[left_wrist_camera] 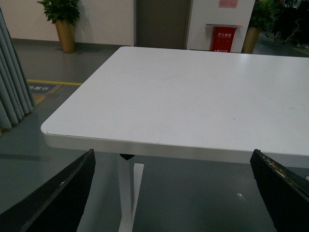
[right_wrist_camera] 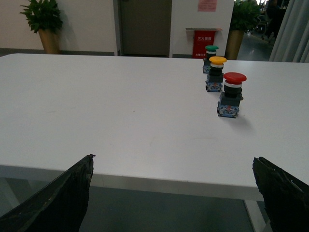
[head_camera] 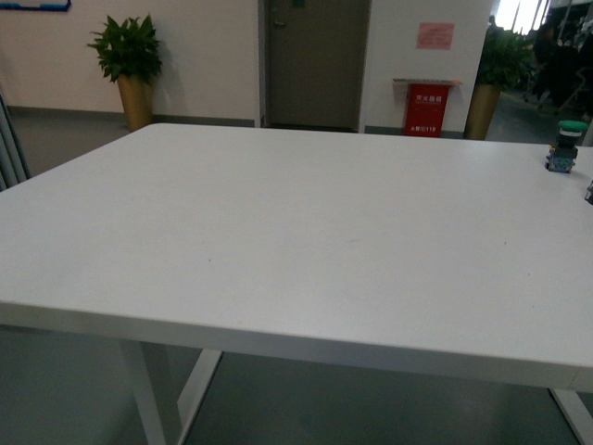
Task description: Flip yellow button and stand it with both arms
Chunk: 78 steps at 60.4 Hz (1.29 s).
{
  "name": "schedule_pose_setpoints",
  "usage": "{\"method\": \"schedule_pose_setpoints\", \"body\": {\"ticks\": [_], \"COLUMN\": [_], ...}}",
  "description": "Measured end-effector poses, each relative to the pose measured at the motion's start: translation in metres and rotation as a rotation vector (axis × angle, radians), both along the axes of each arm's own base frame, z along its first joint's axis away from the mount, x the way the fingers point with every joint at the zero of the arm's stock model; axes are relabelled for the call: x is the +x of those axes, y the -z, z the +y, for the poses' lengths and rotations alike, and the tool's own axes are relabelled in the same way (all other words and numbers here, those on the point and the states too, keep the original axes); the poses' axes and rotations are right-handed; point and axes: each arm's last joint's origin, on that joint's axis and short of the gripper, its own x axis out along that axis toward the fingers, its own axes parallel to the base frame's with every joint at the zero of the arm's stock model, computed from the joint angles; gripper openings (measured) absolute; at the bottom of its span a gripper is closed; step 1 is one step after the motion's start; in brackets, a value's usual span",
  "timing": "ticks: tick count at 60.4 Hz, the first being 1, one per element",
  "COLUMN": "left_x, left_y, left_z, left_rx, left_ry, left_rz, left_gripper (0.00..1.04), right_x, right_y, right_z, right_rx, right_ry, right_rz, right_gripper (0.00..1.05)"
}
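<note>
The yellow button (right_wrist_camera: pixel 216 73) stands upright on the white table (right_wrist_camera: pixel 120 111), cap up, in a row between a green-capped switch (right_wrist_camera: pixel 210 54) and a red-capped switch (right_wrist_camera: pixel 230 94). It shows whole only in the right wrist view. My right gripper (right_wrist_camera: pixel 173 166) is open and empty, held back in front of the table's near edge, well short of the row. My left gripper (left_wrist_camera: pixel 173 164) is open and empty too, off the table's near corner over the floor. Neither arm shows in the front view, and the yellow button is mostly out of that view.
The green-capped switch (head_camera: pixel 566 146) stands near the table's right edge in the front view, with a dark bit at the frame's border beside it. Behind the table are a door (head_camera: pixel 317 61), potted plants (head_camera: pixel 130 65) and a red box (head_camera: pixel 427 108). A grey curtain (left_wrist_camera: pixel 12 87) hangs left.
</note>
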Motion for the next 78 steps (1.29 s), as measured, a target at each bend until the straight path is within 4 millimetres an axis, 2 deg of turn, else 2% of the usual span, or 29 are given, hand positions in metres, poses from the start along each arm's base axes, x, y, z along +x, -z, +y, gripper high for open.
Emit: {"method": "schedule_pose_setpoints", "body": {"ticks": [78], "left_x": [0.0000], "left_y": [0.0000], "left_z": [0.0000], "left_rx": [0.000], "left_ry": [0.000], "left_rz": [0.000], "left_gripper": [0.99], "right_x": [0.0000], "right_y": [0.0000], "right_z": [0.0000], "right_rx": [0.000], "right_ry": [0.000], "right_rz": [0.000], "right_gripper": [0.98]}}
